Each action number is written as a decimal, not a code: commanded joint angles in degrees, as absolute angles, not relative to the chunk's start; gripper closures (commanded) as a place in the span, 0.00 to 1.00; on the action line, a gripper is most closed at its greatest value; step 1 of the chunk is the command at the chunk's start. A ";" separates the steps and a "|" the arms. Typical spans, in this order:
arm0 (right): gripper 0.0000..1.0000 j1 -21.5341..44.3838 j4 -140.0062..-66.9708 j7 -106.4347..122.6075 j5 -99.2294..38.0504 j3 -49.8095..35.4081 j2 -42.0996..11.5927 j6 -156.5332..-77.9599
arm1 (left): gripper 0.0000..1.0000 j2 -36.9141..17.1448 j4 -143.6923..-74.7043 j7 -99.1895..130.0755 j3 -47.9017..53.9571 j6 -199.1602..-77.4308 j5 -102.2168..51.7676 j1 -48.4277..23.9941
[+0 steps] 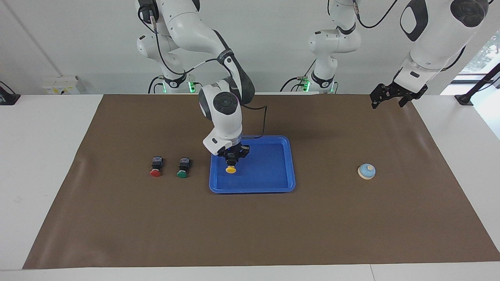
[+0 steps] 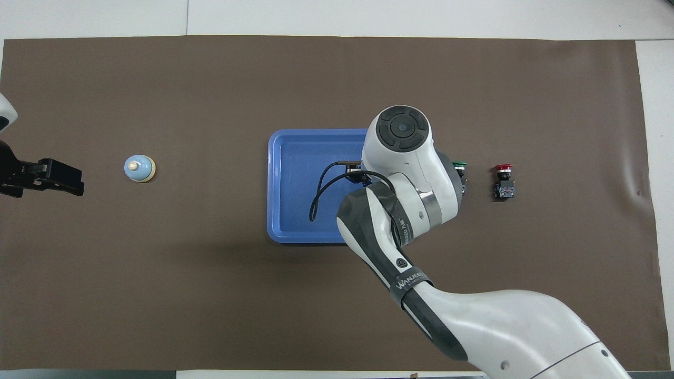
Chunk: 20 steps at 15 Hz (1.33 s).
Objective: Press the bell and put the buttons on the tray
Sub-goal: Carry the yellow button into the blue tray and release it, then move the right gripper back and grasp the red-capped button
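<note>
— Where is the yellow button (image 1: 231, 169)?

— Clamped in the right gripper (image 1: 232, 157), cap sideways, hanging over the tray (image 1: 273, 186) at the part toward the right arm's end. The drop looks straight down.

— And the others?

— Red button (image 1: 156, 172) and green button (image 1: 181, 174) lie beside the tray; the bell (image 1: 366, 171) sits toward the left arm's end, where the left gripper (image 1: 390, 96) waits, jaws wide.

— Any writing?

— "WANJEE…" on the right arm (the rest is cut off).

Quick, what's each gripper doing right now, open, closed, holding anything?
Right gripper: shut on the yellow button, over the tray.
Left gripper: open, holding nothing, waiting over the mat's edge at its own end of the table.
</note>
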<state>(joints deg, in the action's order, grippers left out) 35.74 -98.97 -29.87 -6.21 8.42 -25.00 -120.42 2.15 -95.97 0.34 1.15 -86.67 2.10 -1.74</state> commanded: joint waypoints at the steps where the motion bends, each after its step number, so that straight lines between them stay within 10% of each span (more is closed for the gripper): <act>1: 0.67 37.00 -103.35 -29.62 -7.12 8.70 -23.12 -123.39 | 0.00 2.46 -95.62 0.70 1.76 -86.22 1.58 -0.79; 2: 0.09 37.00 -103.79 -29.62 -7.21 8.70 -22.94 -123.66 | 0.00 2.46 -95.62 0.62 1.76 -86.22 1.58 -0.79; 3: 0.00 36.91 -103.62 -29.36 -7.12 8.70 -22.85 -123.23 | 0.00 2.46 -95.54 0.70 1.76 -86.22 1.58 -0.79; 10: 0.00 24.64 -103.87 -15.50 -6.42 10.11 -14.60 -114.35 | 0.00 2.46 -95.54 0.70 1.76 -86.22 1.58 -0.79; 20: 0.00 10.81 -116.27 -3.60 -5.71 10.20 -10.90 -123.46 | 0.00 2.46 -95.54 0.70 1.76 -86.22 1.58 -0.79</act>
<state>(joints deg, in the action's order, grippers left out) 11.20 -112.27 -3.67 -5.98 10.93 -13.13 -119.33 2.15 -95.97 0.34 1.15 -86.67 2.10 -1.74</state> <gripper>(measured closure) 0.000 0.000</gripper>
